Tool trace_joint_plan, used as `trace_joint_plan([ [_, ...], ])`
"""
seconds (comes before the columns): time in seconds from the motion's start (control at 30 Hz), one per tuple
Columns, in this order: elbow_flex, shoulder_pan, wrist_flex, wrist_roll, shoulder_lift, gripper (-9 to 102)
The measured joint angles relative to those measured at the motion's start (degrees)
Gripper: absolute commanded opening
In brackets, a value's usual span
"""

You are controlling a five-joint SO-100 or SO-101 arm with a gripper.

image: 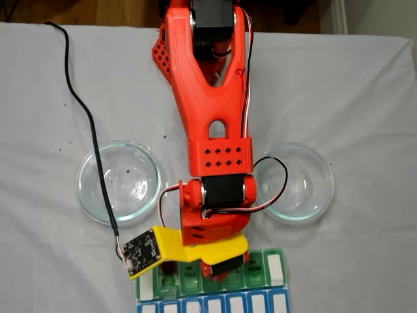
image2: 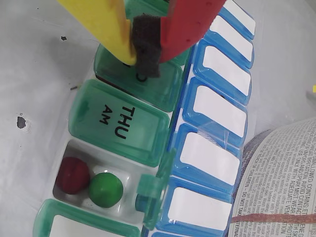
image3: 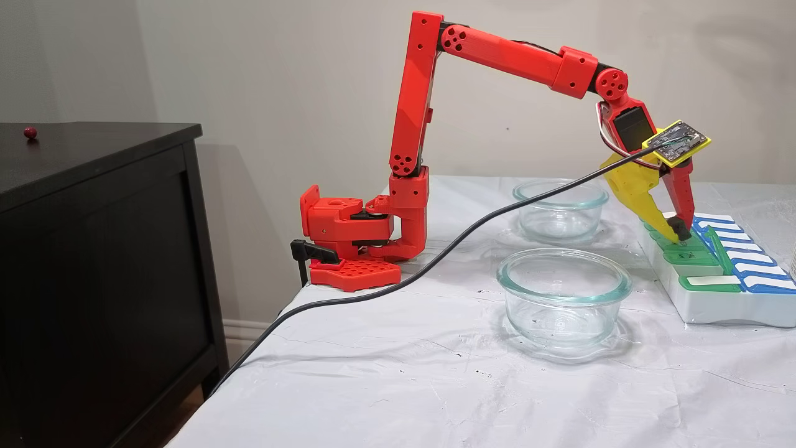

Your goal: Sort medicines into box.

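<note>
The gripper (image2: 144,52) is pressing its tips down on a closed green lid of the box (image2: 217,118), one lid toward 12 o'clock from the THU AM lid (image2: 116,121) in the wrist view; the yellow and red fingers are sitting almost together with only the dark pad between them, and no pill is showing in their hold. One compartment toward 6 o'clock is standing open, with a dark red pill (image2: 72,175) and a green pill (image2: 105,189) lying side by side inside, touching or nearly so. The likely trouble, as a judgement: the tips are bearing on a shut lid, so they may be skidding off the smooth plastic or pushing the light box along the cloth, and the raised lid (image2: 150,195) beside the open compartment could be getting knocked shut or snagged. The bench (image3: 385,373) is wearing a wrinkled white cloth with small dark specks, and two clear glass bowls (image: 119,181) (image: 296,180) are sitting at 9 and 3 o'clock of the arm in a fixed view. A dark cabinet (image3: 99,249) is standing beside the bench, with a small red ball (image3: 30,132) on top, against a plain pale wall.
</note>
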Motion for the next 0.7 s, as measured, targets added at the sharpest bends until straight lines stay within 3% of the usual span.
trace_joint_plan([
  [0.33, -7.73, -1.58, 12.13, 0.97, -4.66, 0],
  [0.53, -8.26, -1.58, 11.51, 0.97, -4.66, 0],
  [0.7, -2.02, -0.53, 3.43, -0.44, 0.26, 0],
])
